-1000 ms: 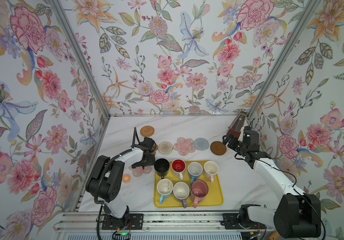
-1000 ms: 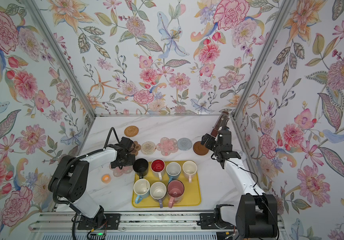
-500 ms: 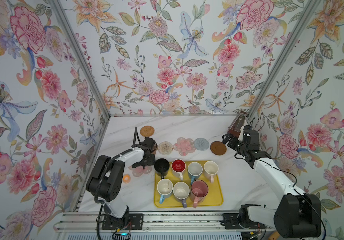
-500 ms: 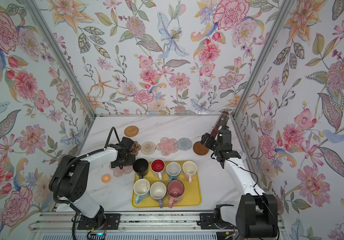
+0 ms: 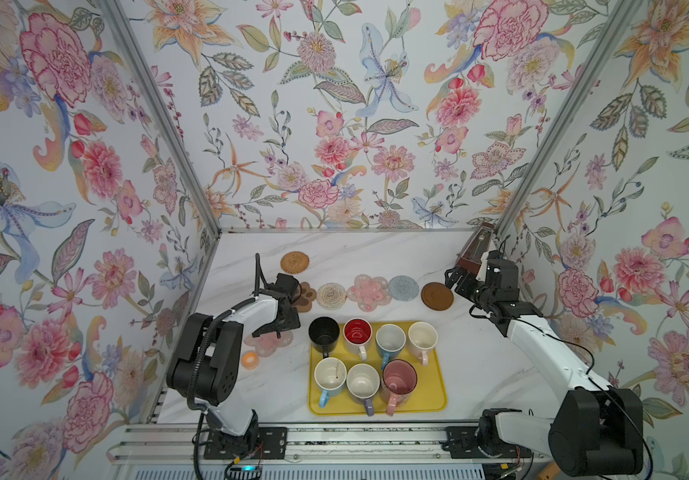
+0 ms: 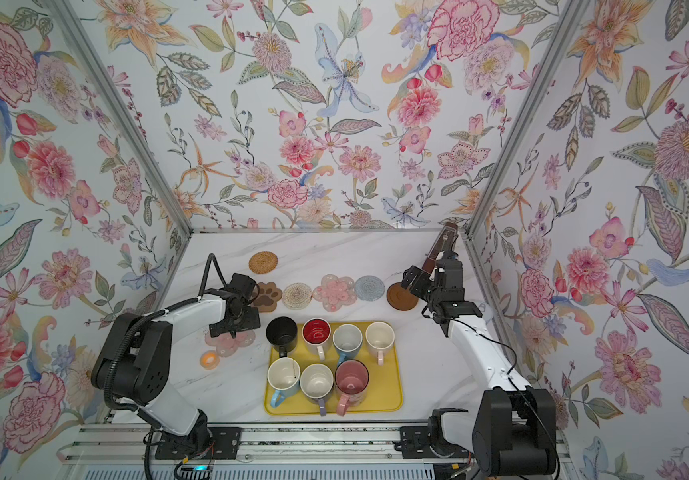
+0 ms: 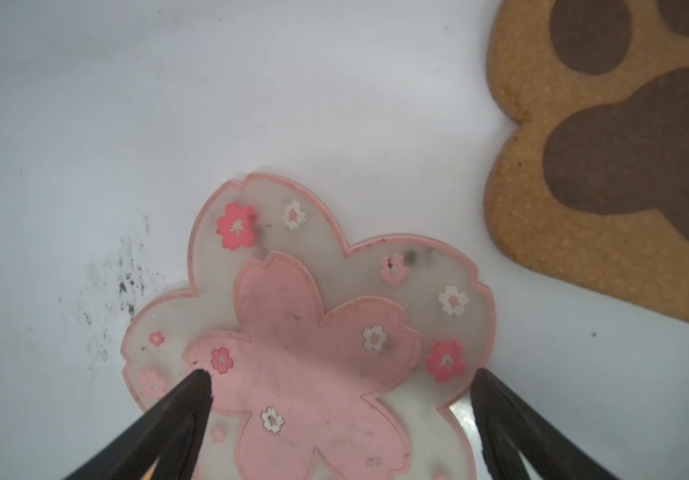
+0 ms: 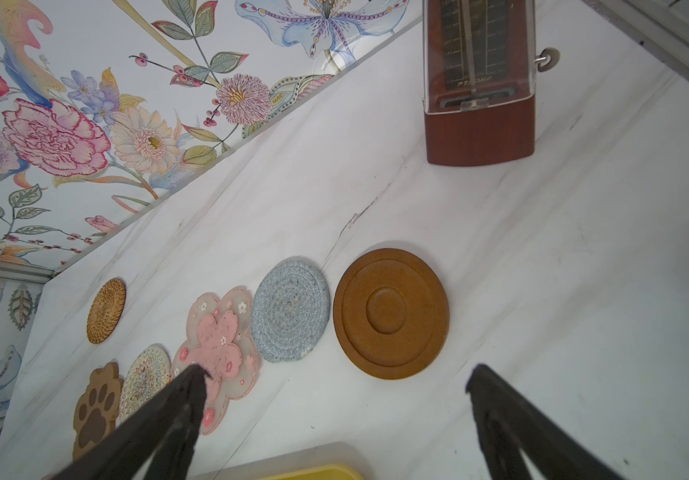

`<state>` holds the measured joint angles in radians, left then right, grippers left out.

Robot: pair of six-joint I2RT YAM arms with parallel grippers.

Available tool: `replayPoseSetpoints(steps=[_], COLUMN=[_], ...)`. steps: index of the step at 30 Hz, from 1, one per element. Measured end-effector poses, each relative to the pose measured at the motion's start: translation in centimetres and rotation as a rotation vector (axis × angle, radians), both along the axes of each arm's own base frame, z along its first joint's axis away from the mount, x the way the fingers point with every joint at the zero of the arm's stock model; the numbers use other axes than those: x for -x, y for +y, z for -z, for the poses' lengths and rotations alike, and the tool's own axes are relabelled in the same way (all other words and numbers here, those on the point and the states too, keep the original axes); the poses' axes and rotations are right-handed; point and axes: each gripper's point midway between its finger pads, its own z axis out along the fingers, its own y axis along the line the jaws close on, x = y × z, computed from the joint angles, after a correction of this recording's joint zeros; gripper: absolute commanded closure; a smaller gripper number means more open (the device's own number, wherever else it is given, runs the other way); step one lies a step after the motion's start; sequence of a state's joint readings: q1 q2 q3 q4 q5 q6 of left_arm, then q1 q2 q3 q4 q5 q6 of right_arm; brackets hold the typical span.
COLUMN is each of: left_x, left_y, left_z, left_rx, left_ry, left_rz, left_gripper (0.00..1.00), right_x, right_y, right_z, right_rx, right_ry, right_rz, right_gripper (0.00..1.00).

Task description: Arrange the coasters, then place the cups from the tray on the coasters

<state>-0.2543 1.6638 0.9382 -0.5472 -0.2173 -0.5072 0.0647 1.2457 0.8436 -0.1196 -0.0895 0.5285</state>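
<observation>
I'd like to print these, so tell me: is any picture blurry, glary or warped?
In both top views the light is even, but the wide lens splays the wall posts. Left wrist view: pink flower coaster fairly sharp, left gripper dark and soft-edged. Right wrist view: dark brown disc crisp, right gripper blurred.

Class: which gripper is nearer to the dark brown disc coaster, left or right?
Right. The right gripper is open just beside the dark brown disc coaster. The left gripper is far across the table, open above the pink flower coaster left of the tray.
</observation>
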Motion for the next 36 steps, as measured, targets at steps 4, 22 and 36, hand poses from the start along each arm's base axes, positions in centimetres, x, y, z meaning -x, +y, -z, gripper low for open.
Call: replayPoseSetpoints(steps=[4,22,36], left_x=[-0.4,3.4,8.3], left_y=[0.8,-0.5,-0.4], left_z=[-0.1,-4.7,-2.9], left_rx=[0.0,0.068,-0.022], left_ry=[-0.011,-0.079,0.056], left_rz=[-0.015,-0.027,-0.05], left_gripper=[0.01,0.01,0.01], right_x=[0.0,-0.2,-0.2], right_y=[0.0,0.1,0.6], right_z=[0.0,0.4,0.4], right_rx=[0.0,0.0,0.0], right_ry=[0.0,0.009,0.006], right_rz=[0.0,-0.002,-0.015], right_gripper=[0.01,0.01,0.01])
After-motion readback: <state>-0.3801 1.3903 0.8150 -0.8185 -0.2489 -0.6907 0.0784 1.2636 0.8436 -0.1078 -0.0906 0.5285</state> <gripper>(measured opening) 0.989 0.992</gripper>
